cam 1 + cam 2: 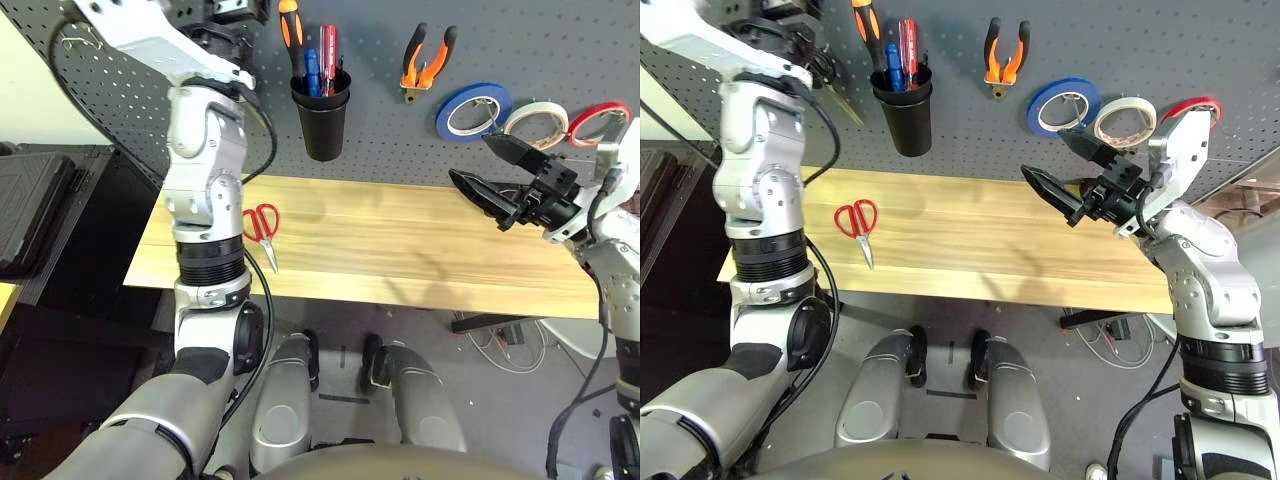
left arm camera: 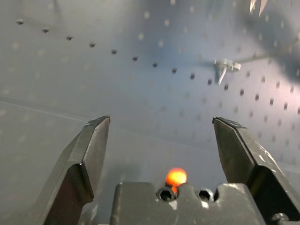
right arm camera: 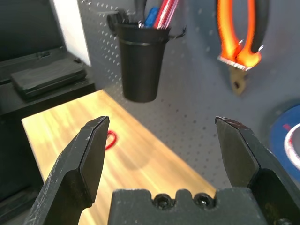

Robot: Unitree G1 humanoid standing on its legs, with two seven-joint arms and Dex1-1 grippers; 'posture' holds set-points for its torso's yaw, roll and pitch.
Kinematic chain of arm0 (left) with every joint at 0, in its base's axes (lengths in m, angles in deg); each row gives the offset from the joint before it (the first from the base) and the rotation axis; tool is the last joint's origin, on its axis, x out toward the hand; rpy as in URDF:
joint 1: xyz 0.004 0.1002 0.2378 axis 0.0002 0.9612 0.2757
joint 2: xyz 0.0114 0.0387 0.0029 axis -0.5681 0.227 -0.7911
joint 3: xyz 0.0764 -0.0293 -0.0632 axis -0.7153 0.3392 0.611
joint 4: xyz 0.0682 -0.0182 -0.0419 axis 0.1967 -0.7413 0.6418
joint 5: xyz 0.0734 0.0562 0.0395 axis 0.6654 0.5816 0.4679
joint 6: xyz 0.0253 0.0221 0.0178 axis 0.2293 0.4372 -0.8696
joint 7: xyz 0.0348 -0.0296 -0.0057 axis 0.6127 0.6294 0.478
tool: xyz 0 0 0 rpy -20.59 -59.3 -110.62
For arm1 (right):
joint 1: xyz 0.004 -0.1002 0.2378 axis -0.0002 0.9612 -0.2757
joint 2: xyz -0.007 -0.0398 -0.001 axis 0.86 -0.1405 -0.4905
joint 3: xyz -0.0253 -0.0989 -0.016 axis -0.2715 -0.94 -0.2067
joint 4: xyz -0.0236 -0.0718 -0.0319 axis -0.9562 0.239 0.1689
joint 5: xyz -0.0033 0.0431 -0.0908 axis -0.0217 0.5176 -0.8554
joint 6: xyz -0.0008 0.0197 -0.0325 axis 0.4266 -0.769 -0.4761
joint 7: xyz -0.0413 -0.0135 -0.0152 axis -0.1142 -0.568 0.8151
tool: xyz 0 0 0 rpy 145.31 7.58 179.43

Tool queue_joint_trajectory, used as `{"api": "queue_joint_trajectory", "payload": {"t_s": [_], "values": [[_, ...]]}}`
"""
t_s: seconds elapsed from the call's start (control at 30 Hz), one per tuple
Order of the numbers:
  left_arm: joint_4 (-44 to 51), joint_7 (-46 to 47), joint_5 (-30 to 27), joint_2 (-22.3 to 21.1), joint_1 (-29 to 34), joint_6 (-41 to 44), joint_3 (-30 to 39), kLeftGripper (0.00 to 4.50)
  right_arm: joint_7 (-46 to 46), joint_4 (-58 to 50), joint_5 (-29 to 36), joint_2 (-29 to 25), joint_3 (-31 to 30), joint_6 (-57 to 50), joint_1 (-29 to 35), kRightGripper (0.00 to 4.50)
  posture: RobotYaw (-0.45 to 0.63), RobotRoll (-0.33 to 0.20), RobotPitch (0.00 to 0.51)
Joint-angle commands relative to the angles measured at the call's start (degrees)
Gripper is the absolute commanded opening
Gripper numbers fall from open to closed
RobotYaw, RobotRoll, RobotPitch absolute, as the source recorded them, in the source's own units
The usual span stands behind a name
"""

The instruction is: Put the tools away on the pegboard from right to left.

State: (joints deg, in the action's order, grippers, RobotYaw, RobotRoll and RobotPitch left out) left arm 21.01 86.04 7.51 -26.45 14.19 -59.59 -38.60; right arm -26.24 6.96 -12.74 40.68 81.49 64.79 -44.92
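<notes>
1. The left arm rises nearest the head camera, its silver forearm reaching up to the top of the pegboard (image 1: pixel 560 60). The left gripper (image 2: pixel 161 140) faces bare perforated panel with its fingers spread wide and nothing between them; a thin wire hook (image 2: pixel 225 68) juts from the board just ahead, which suggests the hand is standing at the hanging spots on the board's left end.
2. The right gripper (image 1: pixel 1065 175) hovers above the right part of the wooden table (image 1: pixel 400 240), fingers wide apart and empty, aimed across the board toward the black cup (image 3: pixel 140 61). It looks parked clear of the work.
3. The red-handled scissors (image 1: pixel 857 225) lie flat on the table near its left edge, blades pointing toward the robot, well apart from both grippers. As the leftmost tool, they are likely the last to go up.
4. On the board, the cream-white tape roll (image 1: pixel 537 122) hangs between a blue tape roll (image 1: pixel 473 110) and a red tape roll (image 1: pixel 598 120).
5. The orange-and-black pliers (image 1: pixel 428 62) hang jaws down, left of the tapes.
6. The orange-and-black screwdriver (image 1: pixel 290 35) stands handle up in the black cup beside red and blue handles.
</notes>
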Motion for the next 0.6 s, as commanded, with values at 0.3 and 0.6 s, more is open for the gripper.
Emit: {"api": "queue_joint_trajectory", "payload": {"t_s": [0.3, 0.6], "values": [[14.37, -1.93, 0.70, -12.02, 26.06, 18.55, -2.37, 4.48, -4.27, 1.78, -3.70, -2.17, -3.60, -1.11, 2.21, 4.50, 0.20, 0.000, 0.264], [3.87, 0.29, 10.43, -8.31, 30.72, 15.29, -9.48, 4.48, -4.98, 0.61, -7.46, -2.84, -7.61, -1.08, 4.30, 4.50, 0.18, 0.000, 0.308]]}}
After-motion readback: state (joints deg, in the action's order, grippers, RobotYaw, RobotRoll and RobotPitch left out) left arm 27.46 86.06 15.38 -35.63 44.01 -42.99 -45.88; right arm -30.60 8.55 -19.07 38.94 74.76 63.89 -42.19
